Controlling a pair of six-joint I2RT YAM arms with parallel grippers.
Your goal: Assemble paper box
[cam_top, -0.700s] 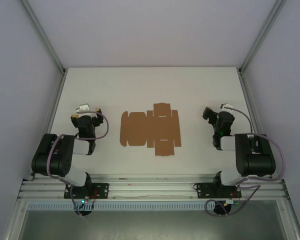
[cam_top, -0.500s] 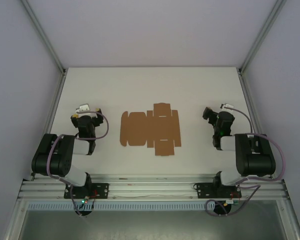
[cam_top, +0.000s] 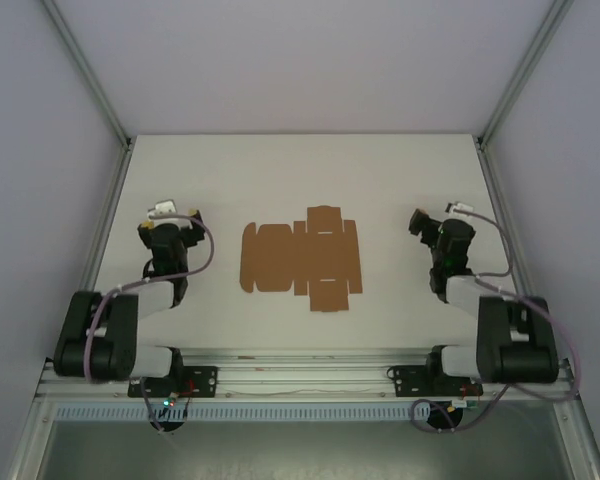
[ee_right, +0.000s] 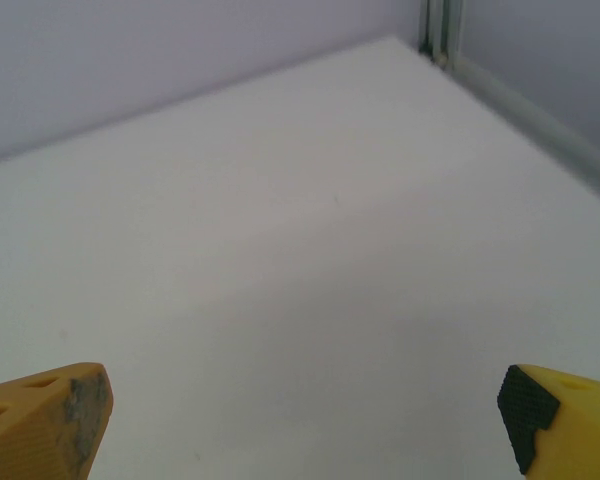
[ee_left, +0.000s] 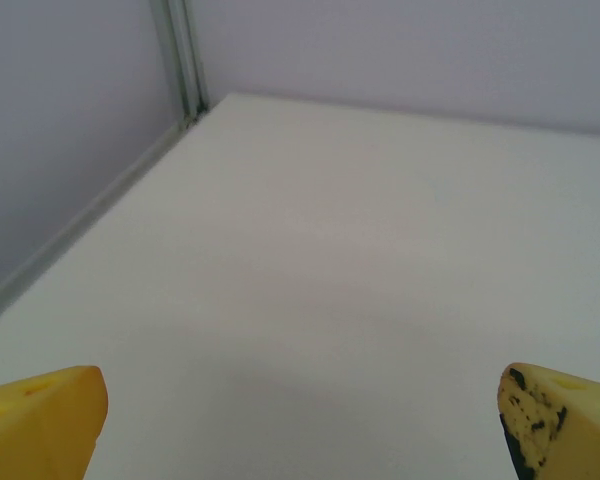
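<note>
The paper box point(cam_top: 300, 259) lies flat and unfolded in the middle of the white table, a brown die-cut sheet with flaps on all sides. My left gripper point(cam_top: 166, 226) hovers well to its left, apart from it. My right gripper point(cam_top: 427, 226) stands well to its right, also apart. In the left wrist view the yellow fingertips point(ee_left: 42, 425) sit wide at the bottom corners with bare table between them, so that gripper point(ee_left: 305, 432) is open. The right wrist view shows the same: yellow fingertips point(ee_right: 555, 418) far apart, gripper point(ee_right: 305, 425) open and holding nothing.
The white table point(cam_top: 300, 180) is boxed in by grey walls with metal frame posts point(cam_top: 90, 70) at the back corners. An aluminium rail point(cam_top: 300, 378) carrying both arm bases runs along the near edge.
Both arms have moved, and each gripper has risen slightly above the table. The paper box has not moved.
</note>
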